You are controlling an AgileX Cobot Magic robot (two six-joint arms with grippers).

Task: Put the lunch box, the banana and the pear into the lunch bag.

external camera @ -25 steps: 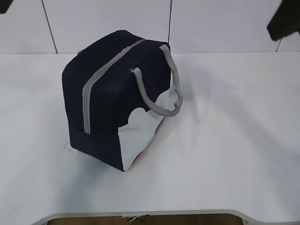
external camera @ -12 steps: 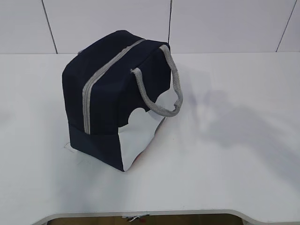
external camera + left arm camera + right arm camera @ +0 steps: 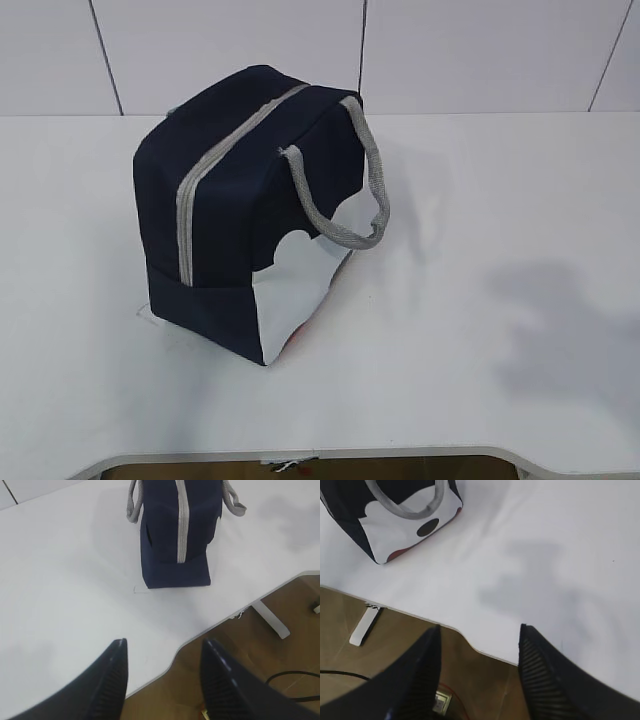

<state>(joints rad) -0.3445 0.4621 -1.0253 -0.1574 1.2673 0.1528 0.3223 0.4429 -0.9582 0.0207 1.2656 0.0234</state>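
Navy fabric lunch bag point(image 3: 240, 210), grey zipper closed.

Left pincer point(image 3: 162, 680): two black fingers point(image 3: 112, 682), broad at the base, narrowing to rounded tips. Inner faces carry fine crosswise ribbing; outer surfaces smooth, matte, faintly bluish in the light.

Right pincer point(image 3: 479, 672): same build. Two black fingers point(image 3: 540, 680), tapered, with ribbed inner pads showing as close parallel ridges. Edges slightly glossy.

No screws, cables or markings can be made out on either. The exterior view shows no part of the arms.
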